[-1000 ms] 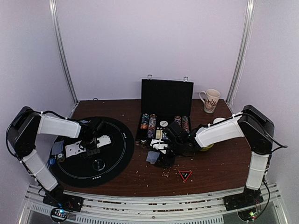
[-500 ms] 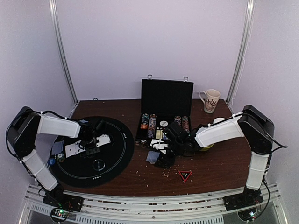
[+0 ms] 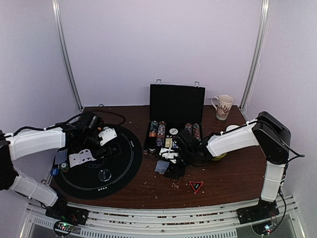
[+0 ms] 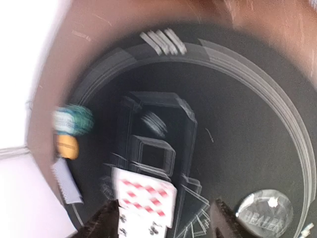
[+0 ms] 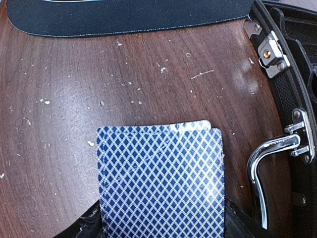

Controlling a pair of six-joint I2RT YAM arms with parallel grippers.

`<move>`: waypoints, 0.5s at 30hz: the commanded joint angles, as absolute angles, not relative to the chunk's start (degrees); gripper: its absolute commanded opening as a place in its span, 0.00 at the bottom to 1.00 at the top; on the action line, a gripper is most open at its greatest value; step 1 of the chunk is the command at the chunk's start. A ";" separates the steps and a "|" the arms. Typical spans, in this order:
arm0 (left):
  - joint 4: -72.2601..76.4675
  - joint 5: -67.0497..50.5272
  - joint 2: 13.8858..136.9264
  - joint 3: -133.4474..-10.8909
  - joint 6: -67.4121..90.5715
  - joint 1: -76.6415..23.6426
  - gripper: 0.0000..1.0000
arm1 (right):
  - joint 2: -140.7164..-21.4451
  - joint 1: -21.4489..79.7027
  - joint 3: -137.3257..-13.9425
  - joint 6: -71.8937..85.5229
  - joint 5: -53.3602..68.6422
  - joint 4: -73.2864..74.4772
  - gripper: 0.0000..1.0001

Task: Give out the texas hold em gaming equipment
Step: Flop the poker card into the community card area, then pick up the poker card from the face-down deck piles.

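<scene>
From above, my left gripper (image 3: 102,140) has swung up from mid-mat to the upper-left part of the black mat (image 3: 124,161), leaving the face-up cards (image 3: 81,157) lying at the mat's left. My right gripper (image 3: 173,166) has not moved, low before the open chip case (image 3: 176,104). In the left wrist view my fingers (image 4: 106,220) stand apart and empty, with a diamond card (image 4: 146,196) below on the mat and the dealer button (image 4: 267,215) lower right, so that deal looks done. In the right wrist view the blue-backed deck (image 5: 161,181) lies at lower centre on the wood, and I cannot tell whether I clamp it.
</scene>
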State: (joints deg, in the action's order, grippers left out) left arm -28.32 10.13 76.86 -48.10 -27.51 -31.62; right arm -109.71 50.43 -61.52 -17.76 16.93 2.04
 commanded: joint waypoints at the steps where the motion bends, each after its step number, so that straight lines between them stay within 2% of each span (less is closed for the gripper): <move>1: -11.86 -5.10 68.03 -49.24 -10.42 -31.47 0.77 | -111.14 50.13 -59.43 -17.90 13.30 8.98 0.73; 4: 3.66 -24.13 68.44 -43.35 8.55 -31.54 0.80 | -111.10 50.18 -59.01 -17.52 13.12 7.55 0.73; 7: 14.91 -31.48 75.14 -38.96 28.74 -31.50 0.77 | -111.01 50.20 -58.80 -17.15 12.84 6.77 0.73; 12: 21.00 -37.06 87.63 -39.05 38.81 -34.13 0.62 | -110.83 50.31 -58.32 -17.22 12.75 6.15 0.73; 15: 16.45 -36.72 94.34 -44.88 36.28 -38.13 0.60 | -110.92 50.29 -58.15 -16.80 12.71 5.80 0.73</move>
State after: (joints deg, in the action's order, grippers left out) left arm 12.16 -30.63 89.25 -39.40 29.85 -33.71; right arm -109.49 50.43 -60.73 -17.30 16.84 0.73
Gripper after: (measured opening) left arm 0.606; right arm 0.725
